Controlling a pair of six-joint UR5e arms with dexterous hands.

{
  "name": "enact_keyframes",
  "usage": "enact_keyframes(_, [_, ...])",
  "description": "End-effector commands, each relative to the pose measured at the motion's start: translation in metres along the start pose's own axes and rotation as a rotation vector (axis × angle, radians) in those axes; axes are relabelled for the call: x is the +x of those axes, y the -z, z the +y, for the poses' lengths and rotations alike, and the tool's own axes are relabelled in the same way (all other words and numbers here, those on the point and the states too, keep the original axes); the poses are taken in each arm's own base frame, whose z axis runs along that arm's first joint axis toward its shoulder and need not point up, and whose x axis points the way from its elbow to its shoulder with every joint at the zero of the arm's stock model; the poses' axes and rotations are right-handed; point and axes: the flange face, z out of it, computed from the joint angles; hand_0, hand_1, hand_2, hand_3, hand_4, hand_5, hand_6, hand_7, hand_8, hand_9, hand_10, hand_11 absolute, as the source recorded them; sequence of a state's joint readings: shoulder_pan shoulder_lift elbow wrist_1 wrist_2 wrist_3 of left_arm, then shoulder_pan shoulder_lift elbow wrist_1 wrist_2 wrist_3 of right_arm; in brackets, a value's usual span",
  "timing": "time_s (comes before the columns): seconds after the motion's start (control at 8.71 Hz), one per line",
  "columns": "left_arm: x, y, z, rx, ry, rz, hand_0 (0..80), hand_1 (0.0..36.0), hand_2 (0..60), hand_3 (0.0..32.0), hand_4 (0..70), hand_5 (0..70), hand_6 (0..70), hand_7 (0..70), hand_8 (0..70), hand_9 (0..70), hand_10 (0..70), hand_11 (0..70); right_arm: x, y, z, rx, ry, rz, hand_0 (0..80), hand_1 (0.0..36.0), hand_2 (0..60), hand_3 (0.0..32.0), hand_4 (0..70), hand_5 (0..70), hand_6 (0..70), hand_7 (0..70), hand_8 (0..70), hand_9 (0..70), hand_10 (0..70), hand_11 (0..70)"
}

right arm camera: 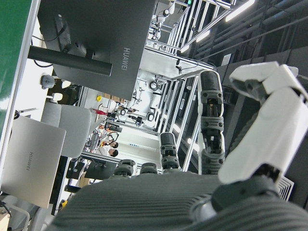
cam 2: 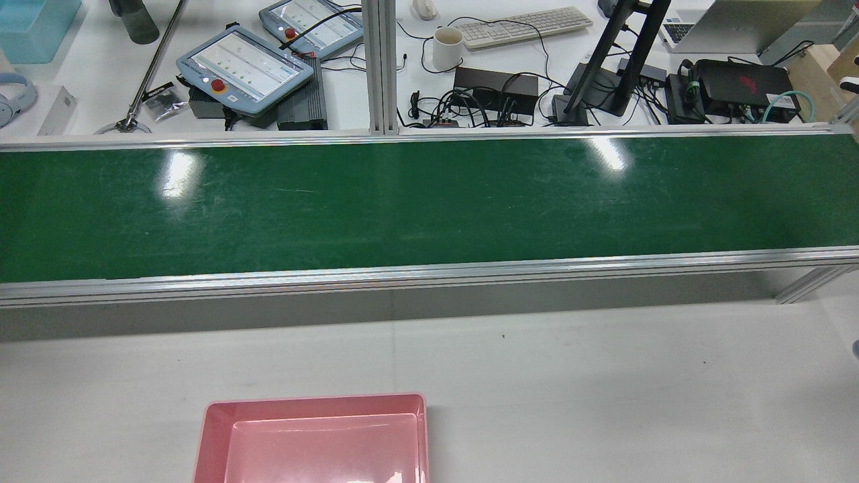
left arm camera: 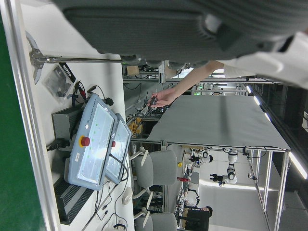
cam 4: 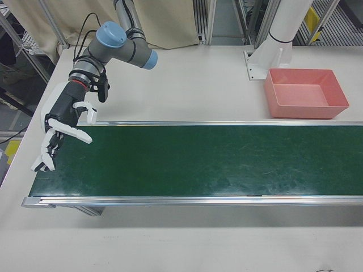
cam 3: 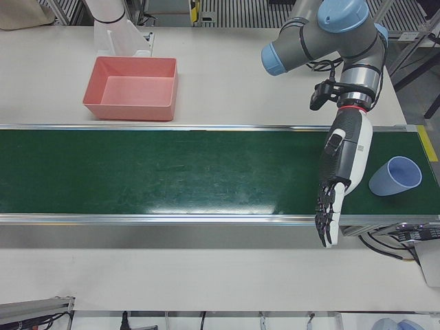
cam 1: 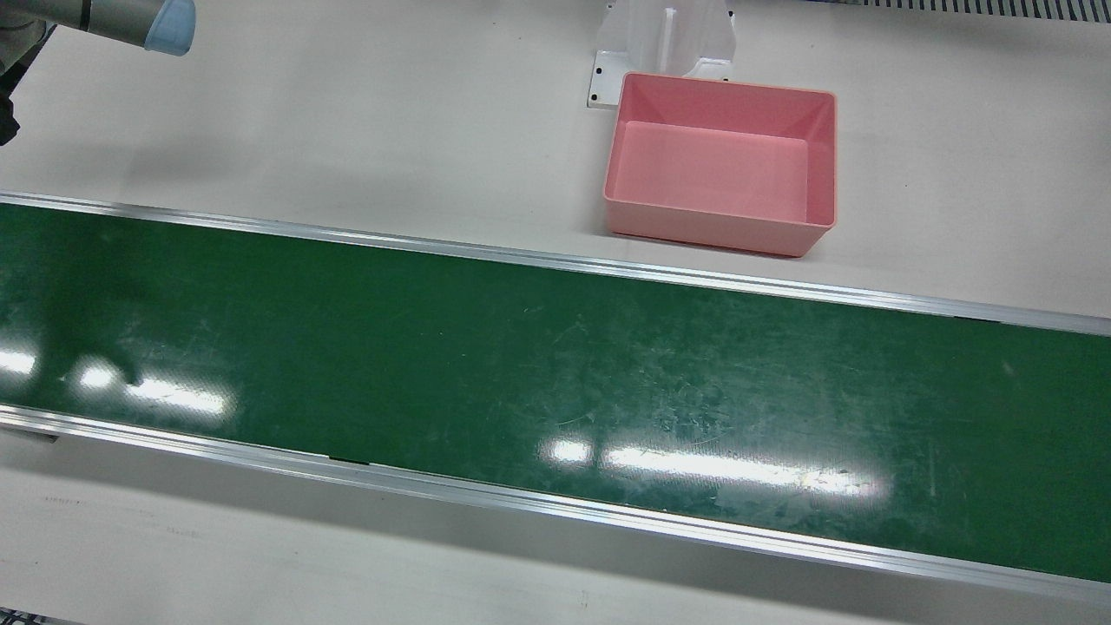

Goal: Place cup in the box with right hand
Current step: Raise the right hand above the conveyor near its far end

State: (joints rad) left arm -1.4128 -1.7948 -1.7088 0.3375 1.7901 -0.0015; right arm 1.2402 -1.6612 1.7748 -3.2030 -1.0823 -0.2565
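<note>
- Though the front view takes in part of the green belt (cam 1: 555, 365), no cup lies on this stretch; the pink box (cam 1: 722, 165) sits empty on the white table just behind the belt's far rail.
- From the rear view, the box (cam 2: 315, 439) shows at the near edge, and neither hand appears.
- In the left-front view, the left hand (cam 3: 337, 182) hangs over the belt's end, fingers straight and slightly apart, holding nothing; the blue cup (cam 3: 394, 177) stands upright on the belt just beside it.
- In the right-front view, the right hand (cam 4: 59, 133) hovers spread and empty over the opposite belt end, well apart from the box (cam 4: 305, 93).
- The hand views show only the room beyond.
- I judge the task barely begun: the right hand waits, and the cup must come within its reach before any grasp.
</note>
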Motion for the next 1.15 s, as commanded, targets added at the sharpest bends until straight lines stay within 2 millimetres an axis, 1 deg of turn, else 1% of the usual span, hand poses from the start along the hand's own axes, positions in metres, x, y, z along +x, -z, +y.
enact_keyframes(0.0, [0.0,0.0,0.0,0.0,0.002,0.001,0.0,0.0,0.0,0.0,0.0,0.0,0.0,0.0,0.0,0.0,0.0,0.0,0.007,-0.001,0.0,-0.005,0.015,0.016,38.4,12.5,55.6,0.0,70.0,0.0,6.1,25.8,0.2,3.7,4.6,5.3])
enact_keyframes(0.11, [0.0,0.0,0.0,0.001,0.0,0.0,0.0,0.0,0.0,0.0,0.0,0.0,0.0,0.0,0.0,0.0,0.0,0.0,0.019,-0.003,0.007,-0.019,0.019,0.039,44.4,4.8,19.7,0.0,70.0,0.0,6.8,29.4,1.6,5.9,4.5,5.0])
enact_keyframes(0.23, [0.0,0.0,-0.001,0.001,0.0,0.0,0.0,0.0,0.0,0.0,0.0,0.0,0.0,0.0,0.0,0.0,0.0,0.0,0.039,-0.009,0.021,-0.042,0.01,0.069,46.2,0.0,0.0,0.0,70.0,0.0,5.9,25.7,2.1,5.7,1.8,1.7])
enact_keyframes(0.34, [0.0,0.0,0.0,0.0,0.0,0.0,0.0,0.0,0.0,0.0,0.0,0.0,0.0,0.0,0.0,0.0,0.0,0.0,0.056,-0.02,0.041,-0.073,-0.002,0.089,46.9,0.0,0.0,0.0,48.6,0.3,4.6,19.3,1.4,3.9,0.3,0.3])
enact_keyframes(0.46, [0.0,0.0,-0.001,0.003,0.002,0.0,0.0,0.0,0.0,0.0,0.0,0.0,0.0,0.0,0.0,0.0,0.0,0.0,0.061,-0.021,0.049,-0.086,0.01,0.094,47.8,0.0,0.0,1.4,31.0,1.3,2.5,15.4,0.1,1.9,0.0,0.4])
enact_keyframes(0.57, [0.0,0.0,-0.001,0.001,0.0,0.001,0.0,0.0,0.0,0.0,0.0,0.0,0.0,0.0,0.0,0.0,0.0,0.0,0.069,-0.035,0.071,-0.117,0.001,0.088,47.7,0.0,0.0,5.6,27.2,1.4,2.0,14.8,0.0,1.8,0.0,0.3])
enact_keyframes(0.69, [0.0,0.0,-0.001,0.003,0.001,0.0,0.0,0.0,0.0,0.0,0.0,0.0,0.0,0.0,0.0,0.0,0.0,0.0,0.075,-0.039,0.092,-0.112,0.025,0.101,47.6,0.0,0.0,5.6,28.0,1.3,1.5,12.7,0.0,1.3,0.0,0.0])
enact_keyframes(0.8, [0.0,0.0,-0.001,0.001,0.002,0.0,0.0,0.0,0.0,0.0,0.0,0.0,0.0,0.0,0.0,0.0,0.0,0.0,0.084,-0.037,0.103,-0.095,0.057,0.123,47.9,0.0,0.0,6.0,31.5,1.1,1.4,13.4,0.0,1.2,0.0,0.0])
enact_keyframes(0.92, [0.0,0.0,-0.001,0.001,0.0,0.0,0.0,0.0,0.0,0.0,0.0,0.0,0.0,0.0,0.0,0.0,0.0,0.0,0.094,-0.037,0.106,-0.093,0.055,0.134,47.7,0.0,0.0,6.2,31.9,0.9,1.3,13.5,0.0,1.3,0.0,0.0])
enact_keyframes(1.03, [0.0,0.0,-0.001,0.001,0.0,0.0,0.0,0.0,0.0,0.0,0.0,0.0,0.0,0.0,0.0,0.0,0.0,0.0,0.093,-0.038,0.107,-0.096,0.042,0.124,47.3,0.0,0.0,8.0,28.5,1.1,1.0,12.1,0.0,1.0,0.0,0.0])
